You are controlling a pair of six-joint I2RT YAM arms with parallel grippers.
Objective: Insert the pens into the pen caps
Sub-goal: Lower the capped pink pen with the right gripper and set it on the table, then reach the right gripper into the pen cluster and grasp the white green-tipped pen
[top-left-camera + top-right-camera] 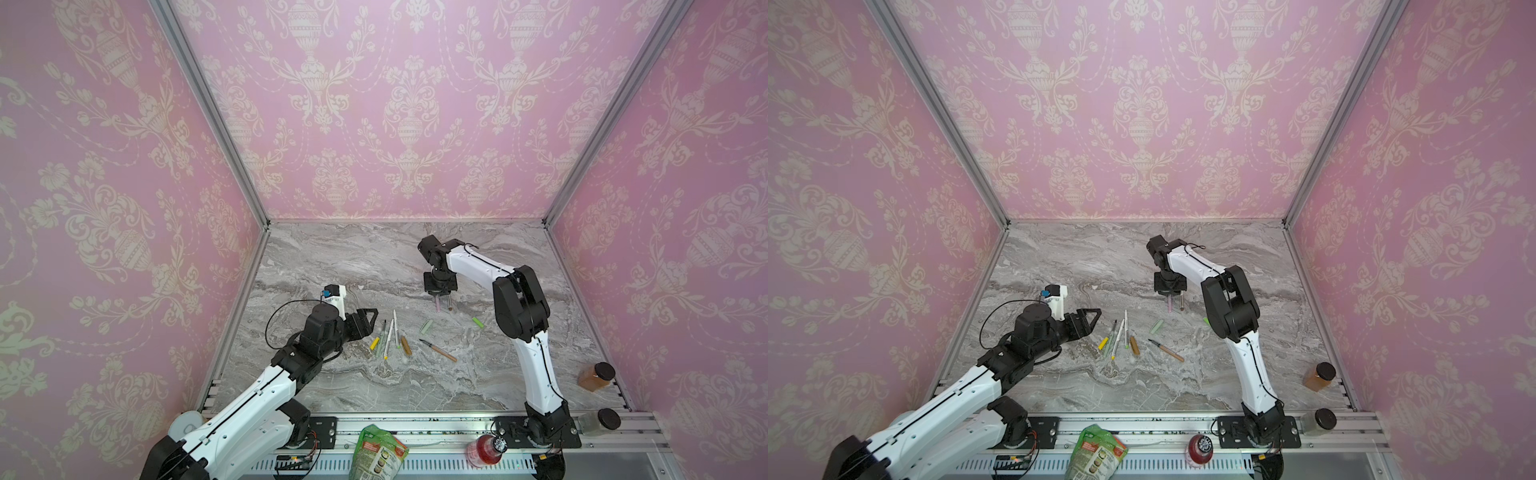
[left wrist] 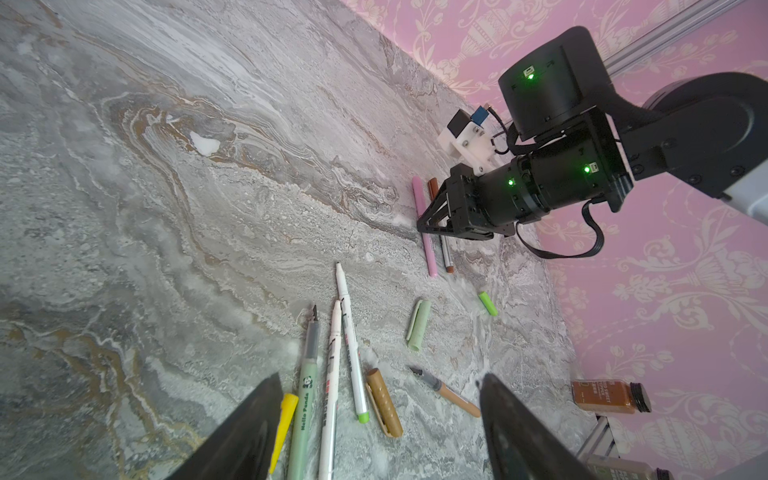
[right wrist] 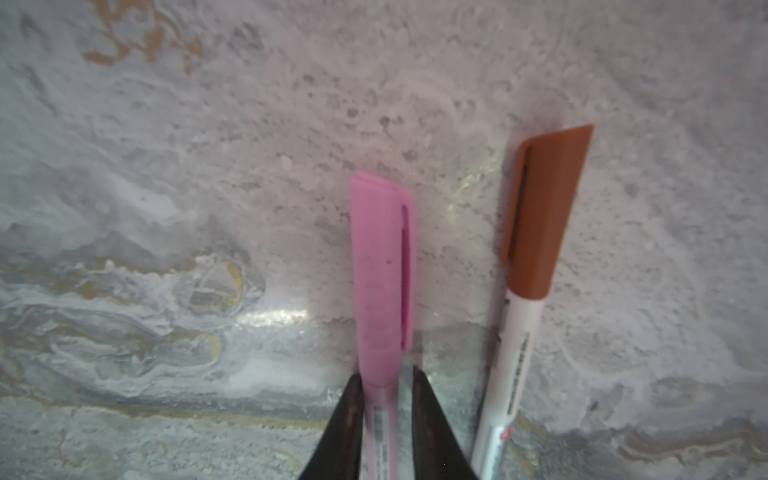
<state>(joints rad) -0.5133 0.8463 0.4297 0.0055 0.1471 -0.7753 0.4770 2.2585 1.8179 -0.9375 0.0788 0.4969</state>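
**Right jaws parted around the capped pink pen; four caps lie loose**

At the left, the left arm (image 1: 257,386) reaches over the marble worktop (image 1: 332,257). The left jaws stand wide apart, gripping nothing, just left of a cluster of pens.

First in that cluster is the yellow cap (image 1: 375,343), lying right beside the pale green pen (image 2: 305,399), whose dark tip is bare. Next come a white pen (image 2: 330,395) and a lime-ended white pen (image 2: 351,345), lying close together. The tan cap (image 1: 406,345) lies just to their right.

The pale green cap (image 1: 426,327) lies alone, a little nearer the back wall. The tan pen (image 1: 438,351) lies at a slant near it, on the front side, with its dark tip bare.

Further back, the right arm (image 1: 519,303) bends down over the pink pen (image 1: 438,305), which lies flat on the worktop with the pink cap (image 3: 382,249) fitted on it. The right jaws straddle the barrel, slightly parted rather than clamped. One finger rests against the barrel and a thin gap shows at the other.

Just beside it, and parallel, lies the brown-capped pen (image 3: 511,374), a white barrel with the brown cap (image 3: 540,208) on. The lime green cap (image 1: 478,322) lies apart to the right. An amber jar (image 1: 596,376) stands at the worktop's right edge.
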